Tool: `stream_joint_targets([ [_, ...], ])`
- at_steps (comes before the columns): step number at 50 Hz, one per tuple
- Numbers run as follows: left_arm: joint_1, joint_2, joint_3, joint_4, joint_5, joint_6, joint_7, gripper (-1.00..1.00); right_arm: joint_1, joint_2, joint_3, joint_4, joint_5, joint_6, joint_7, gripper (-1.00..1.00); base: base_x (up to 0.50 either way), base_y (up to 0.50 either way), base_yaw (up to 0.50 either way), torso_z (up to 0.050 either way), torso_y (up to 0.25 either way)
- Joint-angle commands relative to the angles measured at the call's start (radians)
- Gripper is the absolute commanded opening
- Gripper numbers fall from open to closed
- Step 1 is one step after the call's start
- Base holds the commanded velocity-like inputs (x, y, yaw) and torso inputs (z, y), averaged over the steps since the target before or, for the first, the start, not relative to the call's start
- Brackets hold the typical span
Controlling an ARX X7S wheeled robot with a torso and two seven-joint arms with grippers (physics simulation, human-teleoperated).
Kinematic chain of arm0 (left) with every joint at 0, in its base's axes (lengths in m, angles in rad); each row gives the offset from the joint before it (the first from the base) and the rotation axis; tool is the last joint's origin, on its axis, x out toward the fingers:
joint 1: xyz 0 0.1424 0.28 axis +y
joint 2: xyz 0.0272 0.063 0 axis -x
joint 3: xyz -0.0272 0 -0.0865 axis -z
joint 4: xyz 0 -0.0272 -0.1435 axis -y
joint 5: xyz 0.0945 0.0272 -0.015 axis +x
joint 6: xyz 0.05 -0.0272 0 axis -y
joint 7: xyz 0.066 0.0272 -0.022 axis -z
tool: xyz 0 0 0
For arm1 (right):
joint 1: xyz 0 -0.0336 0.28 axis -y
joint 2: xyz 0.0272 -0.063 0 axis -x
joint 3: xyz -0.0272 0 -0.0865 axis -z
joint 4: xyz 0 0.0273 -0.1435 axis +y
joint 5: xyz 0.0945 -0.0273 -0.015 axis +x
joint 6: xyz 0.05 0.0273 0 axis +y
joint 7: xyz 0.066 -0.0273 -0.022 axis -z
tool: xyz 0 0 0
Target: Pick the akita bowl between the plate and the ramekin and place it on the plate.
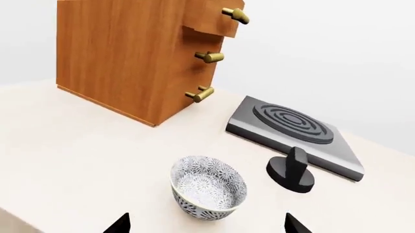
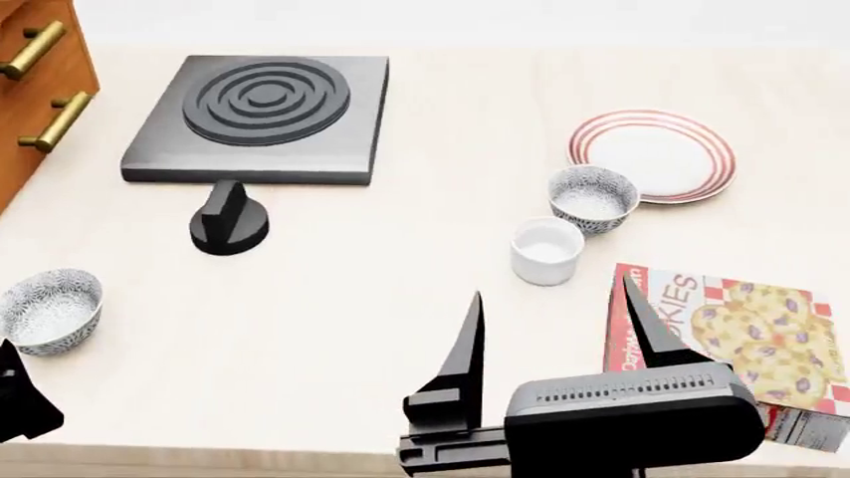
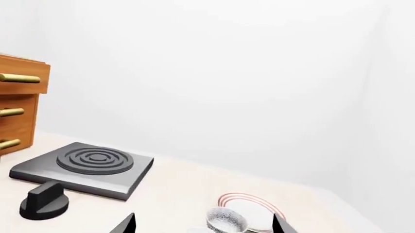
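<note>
The akita bowl point(image 2: 594, 197), speckled grey, stands between the red-ringed plate point(image 2: 651, 154) and the plain white ramekin point(image 2: 547, 249), right of the table's middle. My right gripper point(image 2: 558, 334) hangs open near the front edge, short of the ramekin, holding nothing. The right wrist view shows the akita bowl point(image 3: 227, 221) in front of the plate point(image 3: 250, 206), ahead of the open right gripper point(image 3: 204, 227). A look-alike speckled bowl point(image 2: 51, 309) sits at the front left. My left gripper point(image 1: 206, 228) is open just short of this second bowl point(image 1: 209, 187).
A black burner plate point(image 2: 266, 110) lies at the back left with a black knob point(image 2: 229, 221) in front of it. A wooden drawer cabinet point(image 2: 40, 70) stands at the far left. A cookie box point(image 2: 731, 339) lies flat at the front right.
</note>
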Motion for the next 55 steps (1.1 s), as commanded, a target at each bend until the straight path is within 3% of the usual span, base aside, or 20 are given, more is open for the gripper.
stream_joint_targets([
  [1, -0.002, -0.003, 0.009, -0.006, 0.004, 0.011, -0.002, 1.0, 0.007, 0.0, 0.0, -0.004, 0.013, 0.008, 0.003, 1.0, 0.0, -0.39, 0.0, 0.0, 0.0],
  [32, 0.006, -0.01, 0.029, -0.007, 0.009, 0.035, -0.008, 1.0, 0.001, 0.017, -0.011, 0.019, 0.022, -0.018, 0.024, 1.0, 0.0, -0.38, 0.0, 0.0, 0.0],
  [55, 0.006, -0.016, 0.039, -0.012, 0.004, 0.043, -0.012, 1.0, 0.009, 0.021, -0.015, 0.021, 0.036, -0.005, 0.032, 1.0, 0.09, 0.0, 0.0, 0.0, 0.0],
])
